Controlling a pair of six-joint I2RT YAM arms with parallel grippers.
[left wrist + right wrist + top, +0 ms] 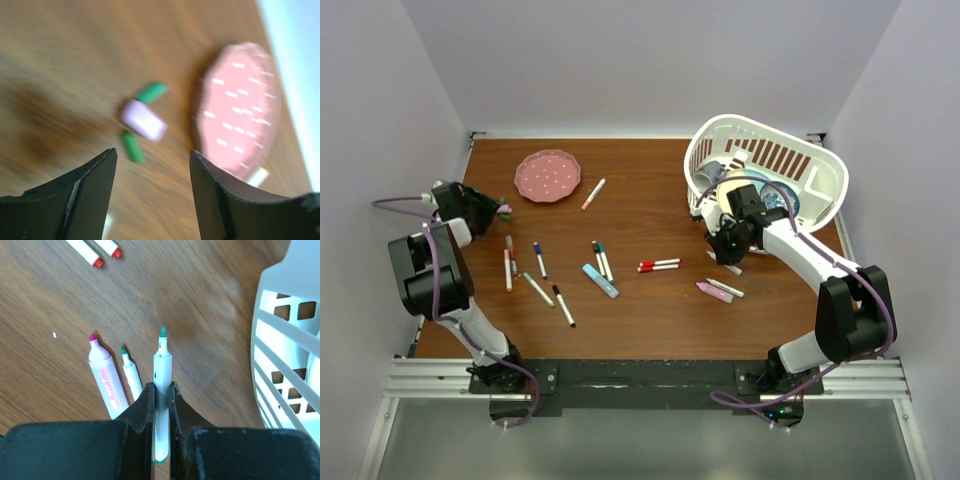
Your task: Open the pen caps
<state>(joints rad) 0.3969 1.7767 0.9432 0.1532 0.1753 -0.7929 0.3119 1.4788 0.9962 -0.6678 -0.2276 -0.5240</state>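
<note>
Currently, the left gripper [152,156] hangs with jaws apart and empty above 3 loose caps [143,120], 1 lilac and 2 green, which lie just ahead of it beside the plate [240,110]. Blur hides their detail. The capped pens [539,260] lie to its right, nearer this arm, with long axes mostly running away from the bases. The right gripper [161,387] is clenched on an uncapped marker [162,360], whose tip points straight out of the jaws, near the basket [290,340].
</note>
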